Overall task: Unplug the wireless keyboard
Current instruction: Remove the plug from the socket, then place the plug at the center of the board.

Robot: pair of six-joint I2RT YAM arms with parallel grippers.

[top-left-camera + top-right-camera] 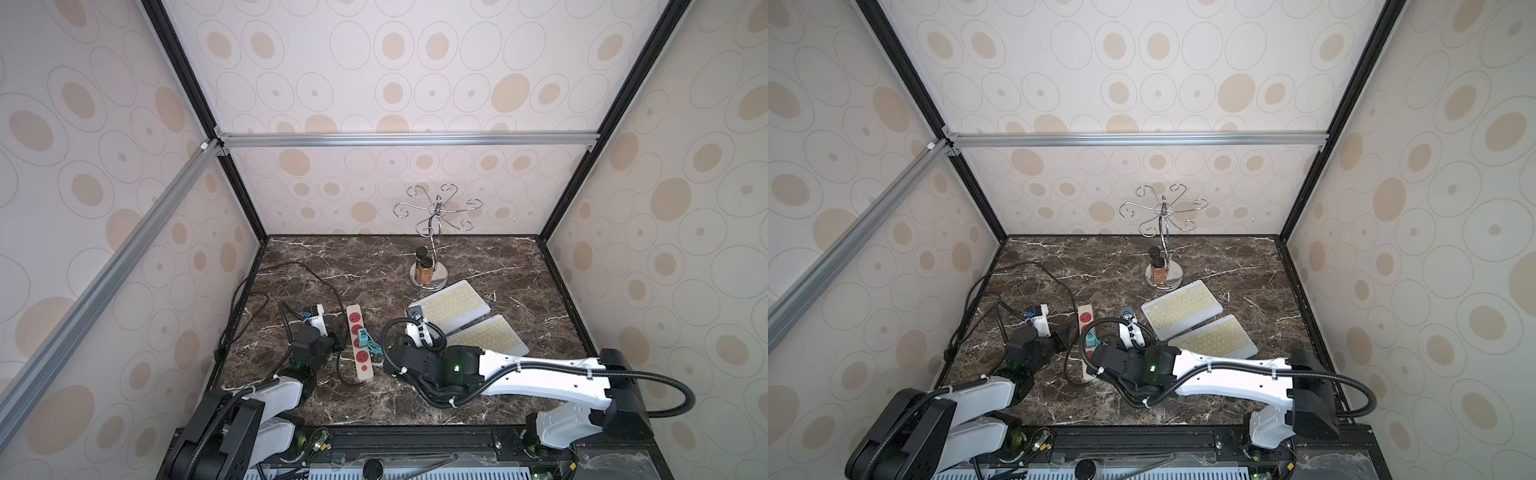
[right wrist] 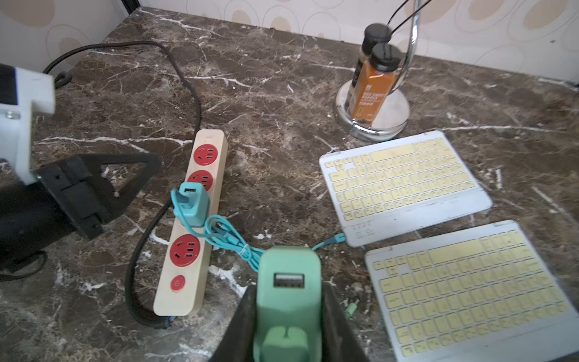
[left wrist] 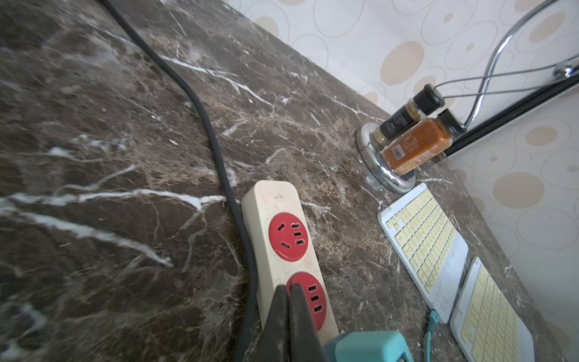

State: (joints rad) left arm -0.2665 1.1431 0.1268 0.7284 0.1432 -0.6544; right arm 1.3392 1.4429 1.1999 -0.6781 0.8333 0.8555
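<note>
Two white wireless keyboards with yellow keys lie at the right, the far one and the near one. A teal cable runs from the far keyboard's corner to a teal charger plugged into the beige power strip. My right gripper is shut on a mint-green charger with an empty USB port, held above the table between strip and near keyboard. My left gripper is shut, its tips at the strip's second red socket, next to the teal charger.
A chrome hook stand with two spice bottles on its base stands behind the keyboards. The strip's black cord loops over the left of the marble table. A small green connector lies by the near keyboard.
</note>
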